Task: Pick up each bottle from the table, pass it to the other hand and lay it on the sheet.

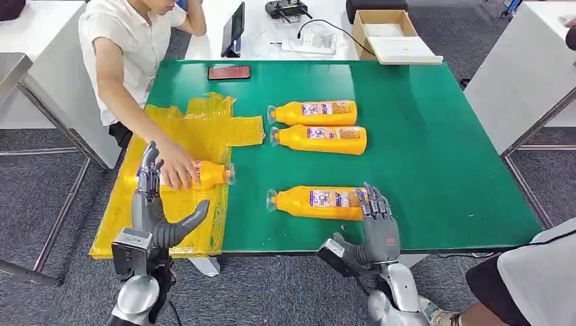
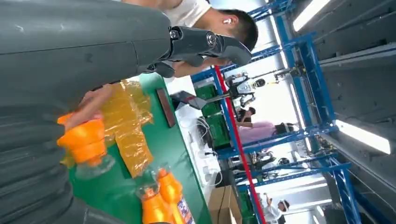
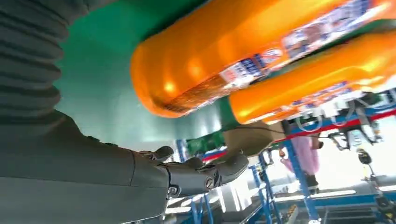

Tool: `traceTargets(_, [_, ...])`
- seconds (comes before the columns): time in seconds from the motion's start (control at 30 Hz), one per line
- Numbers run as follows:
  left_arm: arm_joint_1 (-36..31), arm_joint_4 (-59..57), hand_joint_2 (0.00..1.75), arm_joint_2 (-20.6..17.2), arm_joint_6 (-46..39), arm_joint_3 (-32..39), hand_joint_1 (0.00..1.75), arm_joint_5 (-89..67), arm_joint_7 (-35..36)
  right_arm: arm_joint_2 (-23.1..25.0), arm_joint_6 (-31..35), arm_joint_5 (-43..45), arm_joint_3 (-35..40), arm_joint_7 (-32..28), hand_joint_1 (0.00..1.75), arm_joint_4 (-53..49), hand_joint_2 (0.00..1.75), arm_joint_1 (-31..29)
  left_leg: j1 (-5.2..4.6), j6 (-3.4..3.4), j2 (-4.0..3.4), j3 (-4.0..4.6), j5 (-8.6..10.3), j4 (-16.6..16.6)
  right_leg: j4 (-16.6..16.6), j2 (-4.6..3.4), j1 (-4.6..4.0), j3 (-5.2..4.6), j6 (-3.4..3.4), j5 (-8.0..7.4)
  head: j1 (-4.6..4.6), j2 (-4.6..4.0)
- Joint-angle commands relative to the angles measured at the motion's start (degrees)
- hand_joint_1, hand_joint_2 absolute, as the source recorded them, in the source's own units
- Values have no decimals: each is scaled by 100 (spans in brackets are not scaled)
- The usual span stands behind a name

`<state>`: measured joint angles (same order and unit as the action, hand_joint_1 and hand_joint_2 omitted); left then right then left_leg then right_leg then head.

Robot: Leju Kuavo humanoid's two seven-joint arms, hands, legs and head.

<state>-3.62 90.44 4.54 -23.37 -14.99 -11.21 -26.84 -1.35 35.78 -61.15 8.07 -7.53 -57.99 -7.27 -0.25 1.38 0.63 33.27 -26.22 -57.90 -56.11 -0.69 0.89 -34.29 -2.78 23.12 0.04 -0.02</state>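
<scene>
On the yellow sheet (image 1: 197, 132) at the table's left lies one orange bottle (image 1: 210, 174), and a person's hand (image 1: 175, 166) rests on it. My left hand (image 1: 151, 204) stands upright over the sheet's front part, fingers straight, thumb out, holding nothing. In the left wrist view, that hand (image 2: 93, 42) is beside the same bottle (image 2: 86, 142). A front bottle (image 1: 316, 202) lies on the green table (image 1: 441, 156). My right hand (image 1: 377, 227) stands at its base end with fingers apart, holding nothing. In the right wrist view, its fingers (image 3: 210, 172) are apart from that bottle (image 3: 243, 51). Two more bottles (image 1: 316, 113) (image 1: 322, 139) lie farther back.
A person (image 1: 129, 47) sits at the far left corner with an arm over the sheet. A phone (image 1: 229, 72) lies at the table's back edge. Behind it stand a tablet (image 1: 234, 30) and a cardboard box (image 1: 390, 34). Another person (image 1: 536, 278) sits at the front right.
</scene>
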Motion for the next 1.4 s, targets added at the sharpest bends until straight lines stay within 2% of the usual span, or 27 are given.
traceTargets(0.03, [-201, -500, 175, 163, 106, -58, 0, 16, 30, -151, -212, -87, -236, 251, 0, 1283, 175, -939, 0, -4, -7, -11, 0, 3, 4, 0, -1, 10, 5, -1, 0, 2])
traceTargets(0.2, [-240, -556, 175, 164, 122, -85, 0, 28, 27, -136, -313, -12, -240, 222, 0, 1512, 175, -1101, 0, -6, -4, -11, 0, 3, 5, 2, 0, 10, 5, -2, -2, 2])
traceTargets(0.37, [-358, -640, 175, 182, 230, -149, 0, 162, 19, -113, -519, -29, -211, 353, 0, 2234, 175, -1558, 0, -5, -5, -8, 0, 0, 3, 0, 0, 6, 4, -3, -2, 2])
traceTargets(0.5, [-368, -641, 175, 186, 230, -152, 0, 162, 19, -109, -529, -28, -208, 353, 0, 2244, 175, -1579, 2, -8, -6, -16, -2, 0, 3, 4, -3, 15, 8, 0, -2, 2])
traceTargets(0.77, [-557, -877, 175, 195, 503, -274, 0, 383, 80, -125, -1593, -21, -20, 507, 0, 3202, 175, -2108, 2, -9, -5, -20, -2, 3, 5, 5, -3, 20, 9, 0, -2, 2])
traceTargets(1.13, [-668, -969, 175, 219, 640, -344, 0, 487, 85, -53, -1899, -140, 237, 379, 0, 3398, 175, -2264, 4, -7, -6, -46, 2, 3, 8, 6, -6, 43, 7, -4, -2, 2])
traceTargets(1.17, [-678, -978, 175, 219, 657, -355, 0, 497, 82, -52, -1924, -148, 265, 333, 7, 3411, 175, -2276, 8, -14, -7, -48, 4, 2, 10, 13, -10, 47, 15, -5, 0, 2])
traceTargets(1.2, [-693, -990, 175, 211, 680, -369, 0, 515, 77, -49, -1926, -139, 298, 246, 150, 3430, 175, -2286, 8, -15, -6, -51, 6, 5, 11, 16, -10, 51, 16, -6, -2, 2])
traceTargets(1.23, [-702, -996, 175, 205, 697, -378, 0, 528, 73, -49, -2041, -146, 347, 196, 175, 3479, 175, -2311, 4, -8, -7, -51, 3, 0, 6, 8, -6, 46, 7, -5, 0, 2])
traceTargets(1.4, [-766, -1048, 175, 195, 753, -427, 0, 562, 60, -73, -2319, -112, 461, 81, 175, 3588, 175, -2321, 5, -7, -5, -52, 9, 5, 9, 14, -6, 50, 8, -9, -2, 0])
